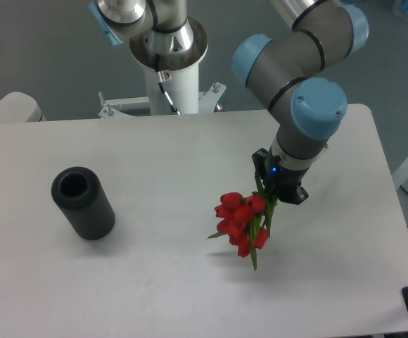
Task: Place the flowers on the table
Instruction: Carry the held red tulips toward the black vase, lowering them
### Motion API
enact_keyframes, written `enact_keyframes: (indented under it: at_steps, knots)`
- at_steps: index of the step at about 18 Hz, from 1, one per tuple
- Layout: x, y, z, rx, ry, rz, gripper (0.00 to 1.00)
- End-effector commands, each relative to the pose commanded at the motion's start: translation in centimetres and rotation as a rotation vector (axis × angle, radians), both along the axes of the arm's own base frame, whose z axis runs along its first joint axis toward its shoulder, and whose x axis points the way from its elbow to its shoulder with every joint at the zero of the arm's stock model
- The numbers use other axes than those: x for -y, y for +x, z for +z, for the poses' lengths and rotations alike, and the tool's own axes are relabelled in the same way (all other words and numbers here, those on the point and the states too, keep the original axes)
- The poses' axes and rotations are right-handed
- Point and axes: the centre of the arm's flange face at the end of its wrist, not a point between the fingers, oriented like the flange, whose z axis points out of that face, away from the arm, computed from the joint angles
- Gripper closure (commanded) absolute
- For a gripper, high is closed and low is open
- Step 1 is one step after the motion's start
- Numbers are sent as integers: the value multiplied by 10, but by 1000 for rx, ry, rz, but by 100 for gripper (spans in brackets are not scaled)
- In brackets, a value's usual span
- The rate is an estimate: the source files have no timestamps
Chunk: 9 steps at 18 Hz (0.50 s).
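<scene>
The gripper (273, 193) is closed on the green stems of the flowers (241, 222), holding the bunch with the red tulip heads hanging down and to the left. The flowers hang over the right half of the table (162, 282), with a faint shadow on the white surface under them; whether the lowest tips touch the surface cannot be told. 1 black cylinder (84, 203) lies on the table's left side, well apart from the flowers, its open end facing up and toward the camera.
</scene>
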Motion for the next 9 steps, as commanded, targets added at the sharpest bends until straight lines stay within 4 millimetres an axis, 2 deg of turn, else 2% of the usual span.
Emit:
enact_keyframes:
  at_steps: [2, 4, 7, 9]
  knots:
    - [9, 12, -9, 20, -2, -54, 100]
    - [26, 17, -18, 38, -3, -98, 100]
    - [46, 38, -46, 95, -20, -168, 100]
    - [54, 55, -55, 103, -18, -189, 100]
